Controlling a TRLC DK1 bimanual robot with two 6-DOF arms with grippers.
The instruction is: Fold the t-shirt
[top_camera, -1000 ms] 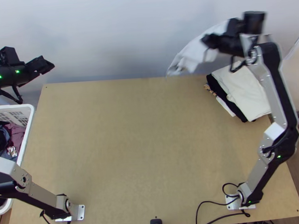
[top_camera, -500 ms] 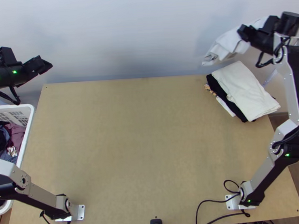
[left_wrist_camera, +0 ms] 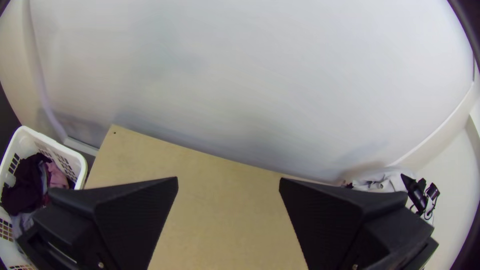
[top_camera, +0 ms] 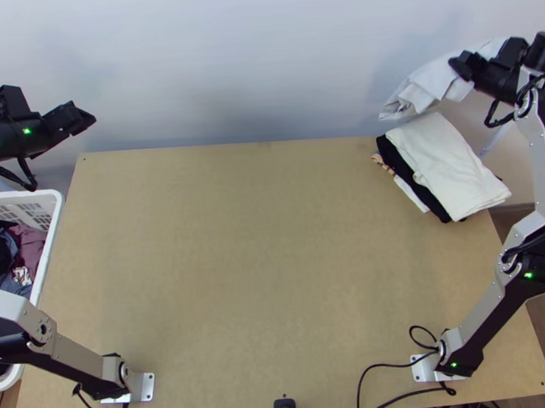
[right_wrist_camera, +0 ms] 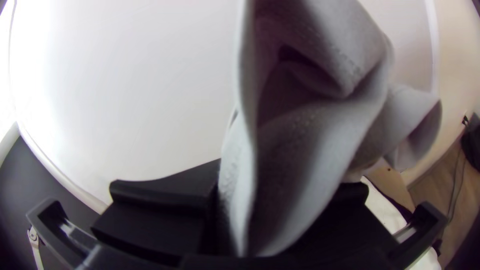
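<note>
One pale t-shirt (top_camera: pixel 422 84), bunched, is gripped by the right claw (top_camera: pixel 463 66) near a folded clothes stack (top_camera: pixel 451 167) on the counter (top_camera: pixel 261 264); one white basket (top_camera: pixel 52 232) is set alongside; the left claw (top_camera: pixel 84 118) is spread.

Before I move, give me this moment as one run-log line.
Right gripper: shut on t-shirt, bunched, held up near folded stack | left gripper: open, empty, near far left corner of table | t-shirt fold: cannot tell
</note>
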